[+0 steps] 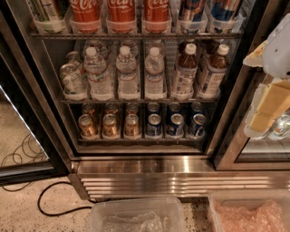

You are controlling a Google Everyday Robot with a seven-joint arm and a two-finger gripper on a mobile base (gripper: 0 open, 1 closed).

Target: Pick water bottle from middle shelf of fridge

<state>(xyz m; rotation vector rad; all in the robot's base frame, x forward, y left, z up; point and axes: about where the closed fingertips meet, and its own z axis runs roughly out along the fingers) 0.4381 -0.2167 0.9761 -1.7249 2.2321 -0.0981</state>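
The fridge (181, 179) stands open in front of me. Its middle shelf (140, 100) holds three upright clear water bottles with white caps (127, 72), and a can leans at the far left (72, 79). Two white-capped bottles of brown drink (186, 72) stand at the shelf's right end. My gripper (265, 113), white and cream-coloured, hangs at the right edge of the view. It is outside the fridge, to the right of the middle shelf and well apart from the bottles. It holds nothing that I can see.
Red cola cans (121, 13) line the shelf above and small cans (131, 124) the shelf below. The open door (27, 113) stands at the left. Two clear plastic bins (136, 215) (251, 213) sit on the floor in front, and a black cable (54, 199) lies at the left.
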